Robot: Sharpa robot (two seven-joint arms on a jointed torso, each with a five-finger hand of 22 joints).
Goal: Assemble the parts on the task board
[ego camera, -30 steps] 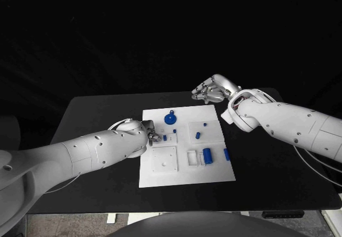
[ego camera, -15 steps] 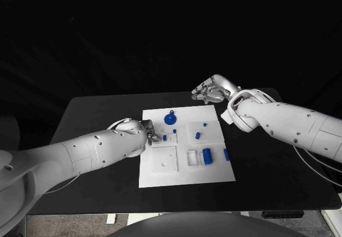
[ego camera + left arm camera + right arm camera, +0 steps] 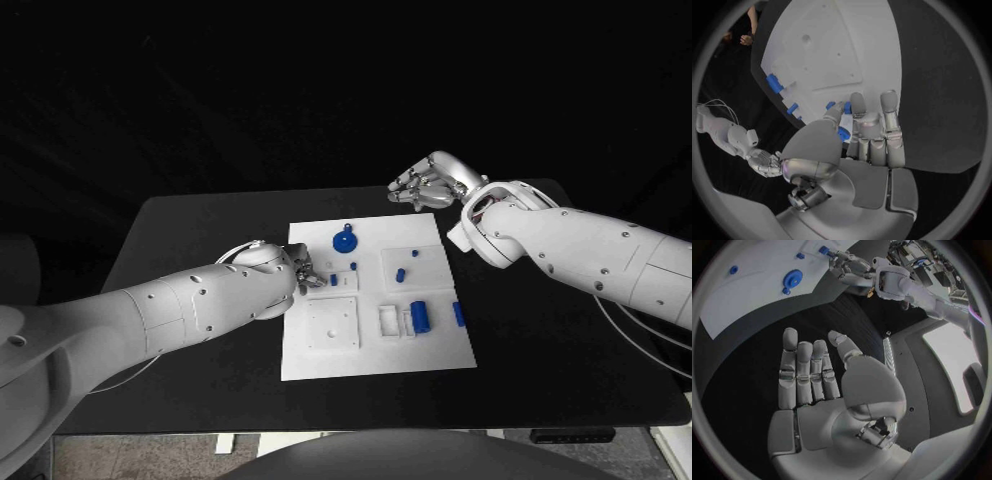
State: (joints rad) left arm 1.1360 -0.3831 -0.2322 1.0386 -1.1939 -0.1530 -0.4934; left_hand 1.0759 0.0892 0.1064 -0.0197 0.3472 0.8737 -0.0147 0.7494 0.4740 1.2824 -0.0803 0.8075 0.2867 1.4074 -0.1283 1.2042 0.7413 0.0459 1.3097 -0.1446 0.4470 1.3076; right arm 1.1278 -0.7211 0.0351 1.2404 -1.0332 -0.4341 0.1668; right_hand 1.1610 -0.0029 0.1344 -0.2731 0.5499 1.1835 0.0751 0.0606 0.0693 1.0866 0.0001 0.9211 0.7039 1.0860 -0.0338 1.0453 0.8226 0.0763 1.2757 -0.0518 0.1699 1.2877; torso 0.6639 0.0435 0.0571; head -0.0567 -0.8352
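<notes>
— Where does the white rectangular task board (image 3: 378, 300) stand?

— Mid-table, small blue parts seated across it, a round blue part (image 3: 343, 241) near its far edge.

— And the hands?

— The left hand (image 3: 303, 272) works at the board's left edge, fingertips pinching a small blue peg (image 3: 844, 108). The right hand (image 3: 428, 183) hovers beyond, fingers apart, empty.

— Any change?

— None over the last second; seating seemingly remains unfinished.

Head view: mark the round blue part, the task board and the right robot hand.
round blue part (image 3: 343, 241), head view, its disc centre
task board (image 3: 378, 355), head view, bare near edge
right robot hand (image 3: 426, 186), head view, hand's middle
</notes>
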